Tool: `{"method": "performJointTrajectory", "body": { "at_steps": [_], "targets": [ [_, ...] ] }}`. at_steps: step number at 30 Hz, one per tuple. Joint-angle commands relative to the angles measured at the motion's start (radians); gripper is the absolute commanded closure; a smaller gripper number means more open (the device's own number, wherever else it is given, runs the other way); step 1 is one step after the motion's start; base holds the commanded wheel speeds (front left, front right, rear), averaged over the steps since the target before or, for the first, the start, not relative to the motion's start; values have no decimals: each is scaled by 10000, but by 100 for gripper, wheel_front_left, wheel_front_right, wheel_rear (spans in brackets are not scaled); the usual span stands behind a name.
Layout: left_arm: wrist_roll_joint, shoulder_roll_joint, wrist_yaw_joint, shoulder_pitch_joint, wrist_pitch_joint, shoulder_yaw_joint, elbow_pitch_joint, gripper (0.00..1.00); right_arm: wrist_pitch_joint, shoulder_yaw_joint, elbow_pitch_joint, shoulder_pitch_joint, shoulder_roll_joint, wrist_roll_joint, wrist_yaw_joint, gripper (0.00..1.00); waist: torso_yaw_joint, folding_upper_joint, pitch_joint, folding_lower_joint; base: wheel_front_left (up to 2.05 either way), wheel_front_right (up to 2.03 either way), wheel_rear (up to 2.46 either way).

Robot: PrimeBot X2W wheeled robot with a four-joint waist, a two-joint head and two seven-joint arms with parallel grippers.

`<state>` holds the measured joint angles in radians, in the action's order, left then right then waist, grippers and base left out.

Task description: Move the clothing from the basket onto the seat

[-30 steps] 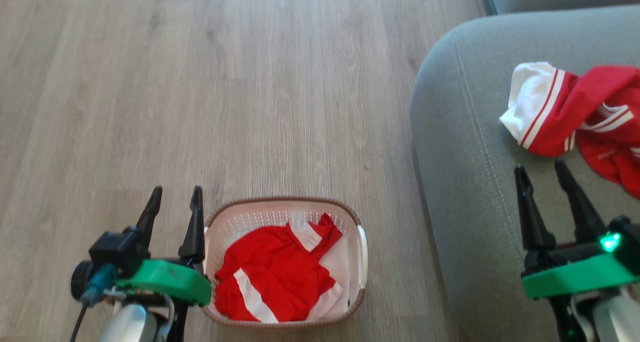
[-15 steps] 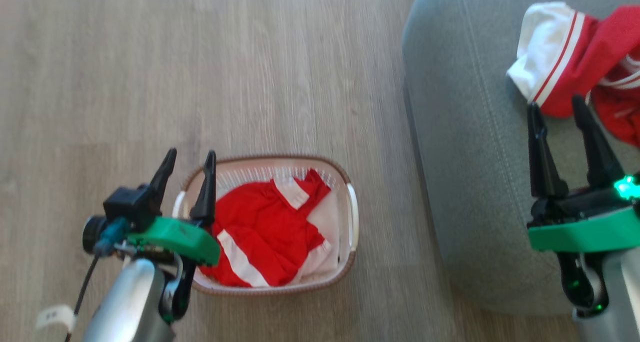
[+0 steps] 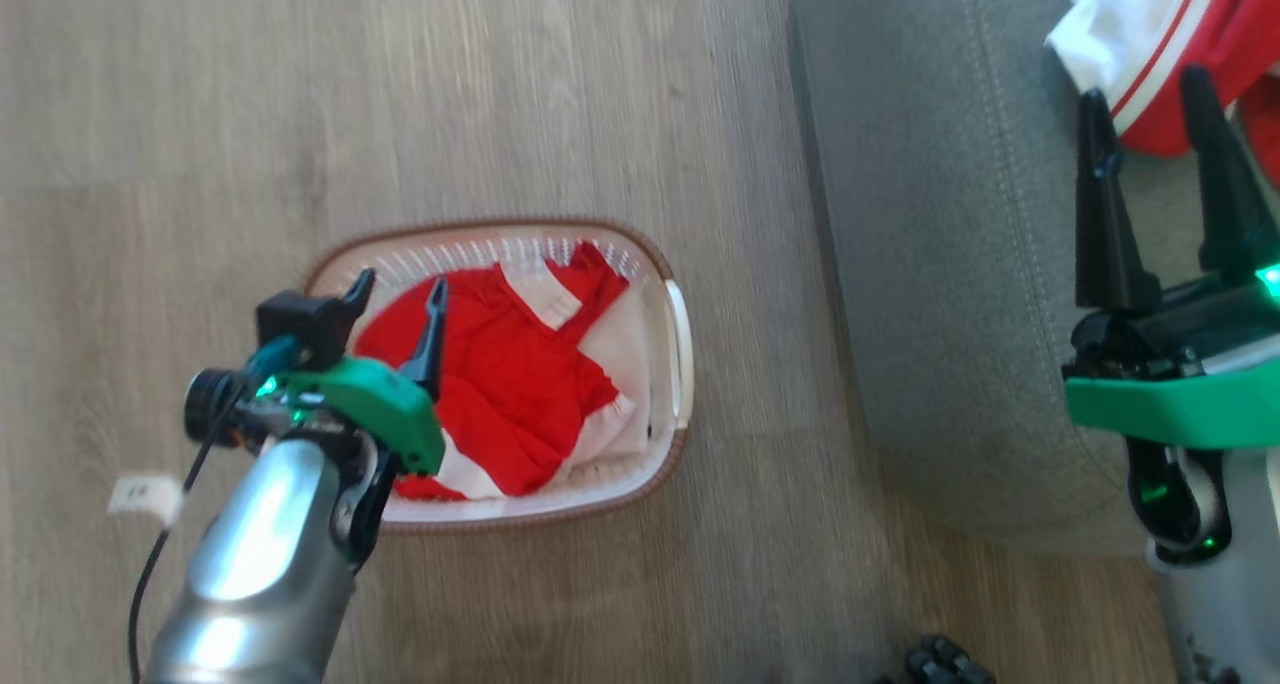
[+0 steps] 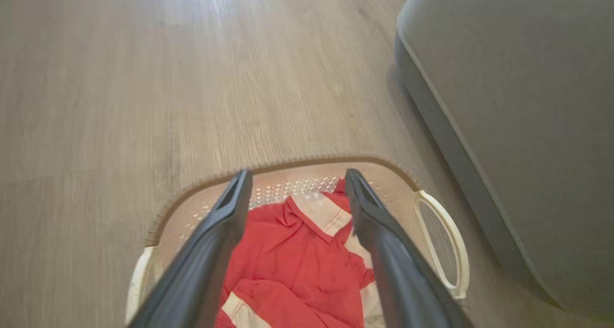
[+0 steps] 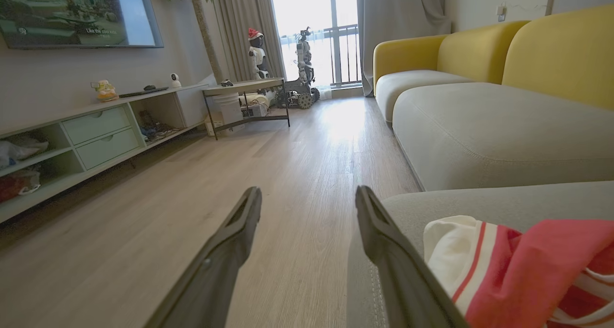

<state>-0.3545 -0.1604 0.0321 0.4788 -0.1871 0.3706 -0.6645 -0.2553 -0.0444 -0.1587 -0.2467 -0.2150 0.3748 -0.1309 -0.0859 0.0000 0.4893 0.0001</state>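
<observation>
A red garment with white panels [image 3: 520, 374] [image 4: 297, 265] lies crumpled in the white basket [image 3: 680, 324] [image 4: 439, 232] on the wooden floor. My left gripper [image 3: 398, 297] [image 4: 297, 184] hangs open over the basket's left half, fingertips above the fabric and holding nothing. Another red and white garment [image 3: 1160, 34] [image 5: 523, 265] rests on the grey-green seat [image 3: 940, 244] [image 5: 479, 203] at the upper right. My right gripper [image 3: 1145, 84] [image 5: 307, 198] is open and empty above the seat, just in front of that garment.
Wooden floor [image 3: 400, 84] surrounds the basket, and the seat's front edge runs close to the basket's right handle. Along the left wall stand a low shelf unit [image 5: 96, 136] and a side table [image 5: 249, 102]. More sofa cushions [image 5: 484, 126] stretch beyond.
The head camera has tilted down, so everything slid up the picture. My left gripper has moved right, from beside the basket's left rim to over the garment inside it.
</observation>
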Motion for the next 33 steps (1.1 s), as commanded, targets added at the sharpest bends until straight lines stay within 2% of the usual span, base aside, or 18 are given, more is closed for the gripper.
{"method": "performJointTrajectory", "body": {
  "at_steps": [1, 9, 21, 30, 33],
  "targets": [
    [109, -119, 54, 389, 74, -188, -35, 0, -65, -218, -412, -165, 29, -105, 2, 0, -173, 0, 445, -1, 0, 0, 0],
    [474, -38, 381, 1738, 742, 437, -2014, 0, -65, -394, -651, -773, 204, -176, 2, 0, -525, 0, 1419, -1, 0, 0, 0],
    [1481, -445, 800, 2728, 1241, 1827, -4924, 0, -65, -564, -788, -1276, 490, -203, 2, 0, -1135, 0, 2584, -1, 0, 0, 0],
    [1911, -717, 927, 3310, 1554, 2597, -5814, 0, -65, -732, -982, -1614, 619, -289, 2, 0, -1563, 0, 3389, -1, 0, 0, 0],
    [1945, -874, 946, 3428, 2027, 2773, -6024, 0, -65, -812, -1065, -1730, 689, -312, 2, 0, -1707, 0, 3696, -1, 0, 0, 0]
  ]
}}
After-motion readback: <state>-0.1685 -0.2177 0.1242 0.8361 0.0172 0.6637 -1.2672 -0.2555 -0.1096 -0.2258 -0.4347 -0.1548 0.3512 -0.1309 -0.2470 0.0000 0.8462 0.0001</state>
